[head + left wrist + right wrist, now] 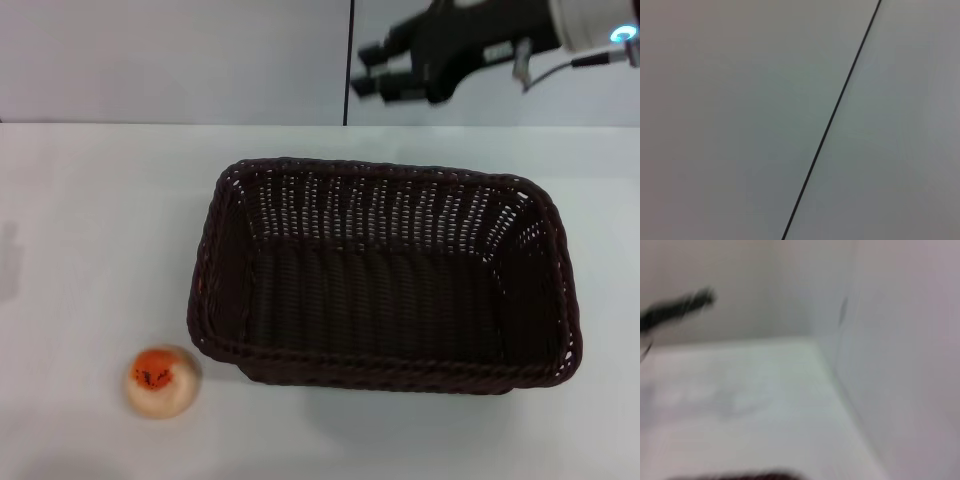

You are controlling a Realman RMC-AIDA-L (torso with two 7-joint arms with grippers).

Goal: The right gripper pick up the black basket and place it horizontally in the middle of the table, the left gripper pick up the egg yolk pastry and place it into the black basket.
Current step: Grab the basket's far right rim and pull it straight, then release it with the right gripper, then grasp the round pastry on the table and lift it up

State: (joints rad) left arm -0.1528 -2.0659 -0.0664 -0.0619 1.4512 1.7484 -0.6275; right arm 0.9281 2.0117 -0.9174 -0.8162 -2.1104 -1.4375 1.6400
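Note:
The black basket stands upright and lengthwise across the middle of the white table, and it is empty. The egg yolk pastry lies on the table near the front left, clear of the basket's front left corner. My right gripper hangs high above the table's far edge, behind the basket. Its fingers are apart and hold nothing. A dark blurred strip of the basket's rim shows in the right wrist view. My left gripper is out of view; its wrist view shows only a pale wall.
A pale wall with a thin black vertical seam stands behind the table; the seam also shows in the left wrist view. White tabletop lies to the left of the basket and around the pastry.

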